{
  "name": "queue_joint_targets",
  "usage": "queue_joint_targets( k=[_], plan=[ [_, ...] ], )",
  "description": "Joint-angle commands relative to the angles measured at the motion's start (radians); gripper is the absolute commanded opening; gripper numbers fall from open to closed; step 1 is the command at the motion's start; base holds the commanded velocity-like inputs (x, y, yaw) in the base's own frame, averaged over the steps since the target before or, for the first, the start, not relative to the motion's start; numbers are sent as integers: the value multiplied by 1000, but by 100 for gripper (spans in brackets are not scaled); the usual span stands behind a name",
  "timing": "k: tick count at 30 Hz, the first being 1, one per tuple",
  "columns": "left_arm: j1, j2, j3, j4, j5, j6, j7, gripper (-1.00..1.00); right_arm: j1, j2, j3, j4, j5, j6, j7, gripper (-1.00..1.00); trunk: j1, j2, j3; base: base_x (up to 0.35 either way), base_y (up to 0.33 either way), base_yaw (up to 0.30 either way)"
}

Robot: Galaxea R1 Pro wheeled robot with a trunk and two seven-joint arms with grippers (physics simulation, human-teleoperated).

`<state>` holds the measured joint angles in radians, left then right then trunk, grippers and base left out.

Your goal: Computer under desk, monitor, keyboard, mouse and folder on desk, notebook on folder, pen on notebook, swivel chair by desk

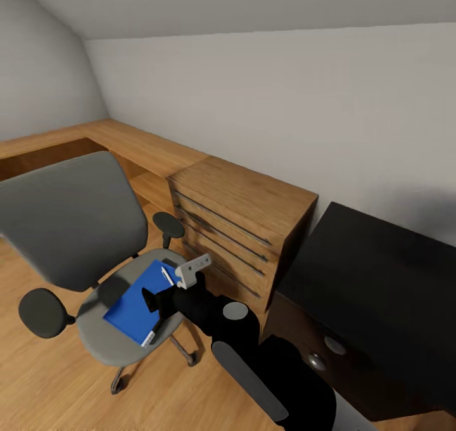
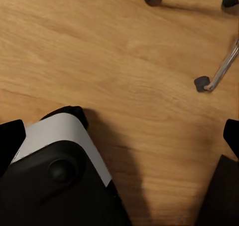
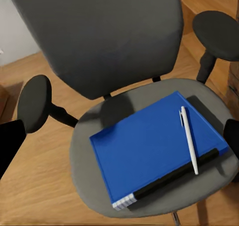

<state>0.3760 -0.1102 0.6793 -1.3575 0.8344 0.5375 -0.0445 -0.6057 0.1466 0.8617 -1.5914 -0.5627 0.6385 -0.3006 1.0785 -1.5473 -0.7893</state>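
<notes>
Chair: the grey upholstered swivel chair [image 1: 76, 228] with black armrests stands on the light wood floor [image 1: 38, 380], beside the light-wood dresser [image 1: 244, 225] with dark drawer slots.
Folder: the flat bright blue folder [image 1: 140, 299] lies on the chair seat, right in the middle; the right wrist view catches it [image 3: 154, 146] square on.
Pen: the slim white stick pen [image 3: 188, 138] rests on the blue cover, near one edge, touching it.
Notebook: a thin black strip with a white page edge [image 3: 172, 178] lies along the folder's near edge; whether it sits under or beside the folder, can't tell.
Cabinet: the glossy black cabinet [image 1: 380, 272] with round silver knobs stands to the right of the dresser, close against it.
Right arm: the right gripper [image 1: 154, 299] hangs over the seat, just above the folder; fingers apart, nothing between them.
Left arm: the left wrist view looks down at floor and chrome chair legs with casters [image 2: 214, 76]; dark fingers [image 2: 11, 136] sit wide at the frame's edges, spread and holding nothing.
</notes>
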Motion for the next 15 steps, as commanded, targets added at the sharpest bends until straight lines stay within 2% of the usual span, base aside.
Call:
queue_joint_targets(
  k=[1,5,9,13,14,15],
  plan=[
    [0,-2,8,-2,3,6,-3,100,-2,2,1,7,-11,3,-10,100,4,-8,-3,0,0,231],
    [2,-2,26,0,3,7,-2,100,-10,11,-4,62,-12,7,-9,100,19,-36,-11,0,0,233],
    [0,-1,25,-6,3,15,3,100,-17,17,-6,95,-12,8,-9,100,35,-64,-19,0,0,235],
    [-1,-2,27,-67,4,51,12,100,-26,28,-8,135,-13,9,-9,100,50,-92,-27,0,0,235],
    [-6,-3,29,-146,5,114,53,100,-39,28,-9,165,-14,10,-8,100,54,-99,-29,0,0,235],
    [-9,-2,29,-159,6,127,71,100,-43,28,-10,176,-14,10,-8,100,58,-106,-31,0,0,235]
  ],
)
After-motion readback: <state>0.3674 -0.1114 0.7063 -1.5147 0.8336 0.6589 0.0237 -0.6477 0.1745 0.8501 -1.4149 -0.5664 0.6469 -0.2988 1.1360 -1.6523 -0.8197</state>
